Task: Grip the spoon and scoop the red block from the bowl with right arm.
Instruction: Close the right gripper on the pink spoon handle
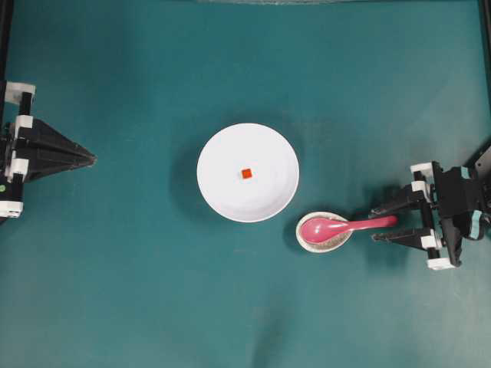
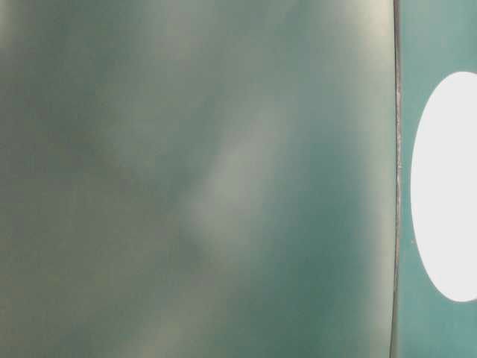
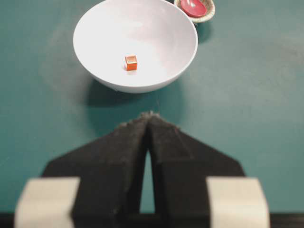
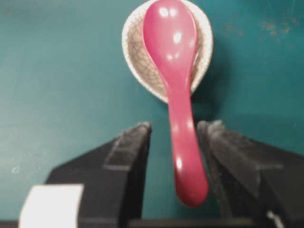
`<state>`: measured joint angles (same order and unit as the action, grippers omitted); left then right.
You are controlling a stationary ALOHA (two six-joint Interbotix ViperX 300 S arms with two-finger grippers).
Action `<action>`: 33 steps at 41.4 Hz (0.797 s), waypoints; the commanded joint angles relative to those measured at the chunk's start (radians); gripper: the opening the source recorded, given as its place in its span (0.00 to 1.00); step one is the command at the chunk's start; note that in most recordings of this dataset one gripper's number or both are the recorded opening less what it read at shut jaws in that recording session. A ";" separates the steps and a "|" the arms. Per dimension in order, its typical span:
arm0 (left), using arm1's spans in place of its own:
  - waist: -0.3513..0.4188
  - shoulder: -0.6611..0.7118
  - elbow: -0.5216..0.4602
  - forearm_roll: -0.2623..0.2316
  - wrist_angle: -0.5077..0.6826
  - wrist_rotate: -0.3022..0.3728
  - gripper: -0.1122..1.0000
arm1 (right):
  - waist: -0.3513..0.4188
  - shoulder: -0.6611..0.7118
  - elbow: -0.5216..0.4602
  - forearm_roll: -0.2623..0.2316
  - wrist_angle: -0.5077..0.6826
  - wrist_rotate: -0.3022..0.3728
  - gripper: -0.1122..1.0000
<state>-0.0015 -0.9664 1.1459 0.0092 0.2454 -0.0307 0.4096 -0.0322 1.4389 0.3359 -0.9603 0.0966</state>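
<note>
So the right gripper (image 1: pixel 383 224) is sitting wide open with the spoon (image 4: pixel 176 95) handle lying right between its two fingers (image 4: pixel 128 156). In the right wrist view there's a visible gap on both sides of the handle, so nothing is being gripped. The handle's end is reaching back deep into the gap, a bit closer to the right-hand finger in that view. The spoon's scoop is resting in a small speckled dish (image 1: pixel 311 241), just beside the bowl (image 1: pixel 222 199). The red block (image 1: pixel 246 173) is sitting near the middle of the bowl, well apart from the spoon. The left gripper (image 3: pixel 149 118) is parked at the far side of the green table (image 1: pixel 115 291), tips pressed together, holding nothing.
</note>
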 commanded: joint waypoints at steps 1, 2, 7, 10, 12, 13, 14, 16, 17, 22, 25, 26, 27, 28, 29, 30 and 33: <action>-0.002 0.006 -0.026 0.003 -0.005 0.002 0.10 | 0.005 -0.005 -0.009 0.002 -0.011 -0.009 0.56; -0.002 0.006 -0.028 0.002 -0.005 0.002 0.10 | 0.005 -0.005 -0.009 0.000 -0.011 -0.012 0.56; -0.002 0.006 -0.028 0.003 -0.005 0.002 0.10 | 0.005 -0.005 -0.009 0.002 -0.009 -0.032 0.55; -0.002 0.006 -0.026 0.003 -0.005 0.002 0.10 | 0.005 -0.003 -0.011 0.002 -0.008 -0.040 0.55; -0.002 0.006 -0.026 0.003 -0.005 0.002 0.10 | 0.005 -0.002 -0.012 0.002 -0.008 -0.046 0.55; -0.002 0.006 -0.026 0.003 -0.005 0.002 0.10 | 0.005 0.000 -0.012 0.002 -0.006 -0.048 0.55; -0.002 0.006 -0.026 0.003 -0.005 0.002 0.10 | 0.005 0.002 -0.017 0.002 -0.006 -0.049 0.55; -0.002 0.006 -0.026 0.003 -0.005 0.002 0.10 | 0.003 0.005 -0.018 0.002 -0.006 -0.052 0.55; -0.002 0.006 -0.026 0.003 -0.005 0.002 0.10 | 0.003 0.009 -0.020 0.002 -0.008 -0.054 0.55; -0.002 0.006 -0.026 0.003 -0.005 0.003 0.10 | 0.002 0.029 -0.026 0.003 -0.008 -0.057 0.55; -0.002 0.006 -0.026 0.002 -0.005 0.003 0.10 | 0.002 0.046 -0.034 0.003 -0.011 -0.057 0.55; -0.002 0.006 -0.026 0.003 -0.005 0.003 0.10 | 0.002 0.051 -0.034 0.003 -0.011 -0.057 0.55; -0.002 0.006 -0.026 0.003 -0.005 0.003 0.10 | 0.000 0.058 -0.037 0.003 -0.011 -0.057 0.55; -0.002 0.006 -0.026 0.003 -0.005 0.003 0.10 | 0.000 0.061 -0.038 0.002 -0.011 -0.057 0.55; -0.002 0.006 -0.026 0.003 -0.005 0.003 0.10 | 0.000 0.066 -0.040 0.003 -0.011 -0.057 0.55; -0.002 0.006 -0.026 0.003 -0.005 0.003 0.10 | 0.000 0.069 -0.041 0.003 -0.011 -0.057 0.55; 0.000 0.006 -0.026 0.003 -0.005 0.002 0.10 | 0.000 0.072 -0.044 0.003 -0.014 -0.057 0.54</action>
<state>-0.0015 -0.9664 1.1459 0.0092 0.2454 -0.0291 0.4096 0.0430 1.4051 0.3375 -0.9618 0.0414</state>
